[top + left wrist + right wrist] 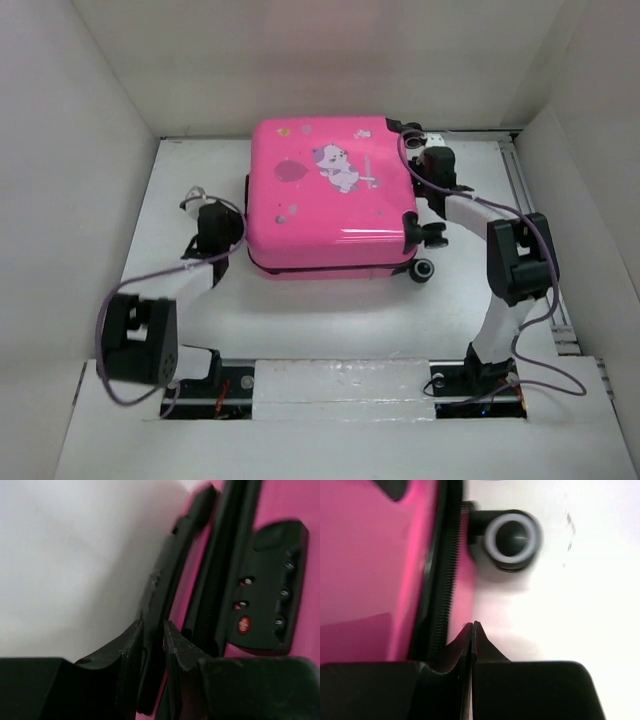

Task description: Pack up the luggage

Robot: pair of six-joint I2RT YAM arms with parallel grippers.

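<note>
The luggage [330,200] lies flat and closed on the counter [330,320], toward the back and between the two arms, sticker side up. Its glossy pink shell looks rigid and slick, so flat pads would probably slide on the broad faces. Going by its small size it is likely light enough to shove or tip, though what it holds cannot be seen. The surest holds appear to be the black fittings. On the left edge is the side handle [170,565], just beside the zip track [220,580] and the combination lock [270,600]; on the right edge are the wheels. The left gripper [153,630] is narrowed almost fully, with one finger on each side of that handle, pinching it. The right gripper [474,627] has its fingers pressed together with nothing between them. It hovers low over the counter just beside the zip seam, with a wheel [512,536] ahead of it.
</note>
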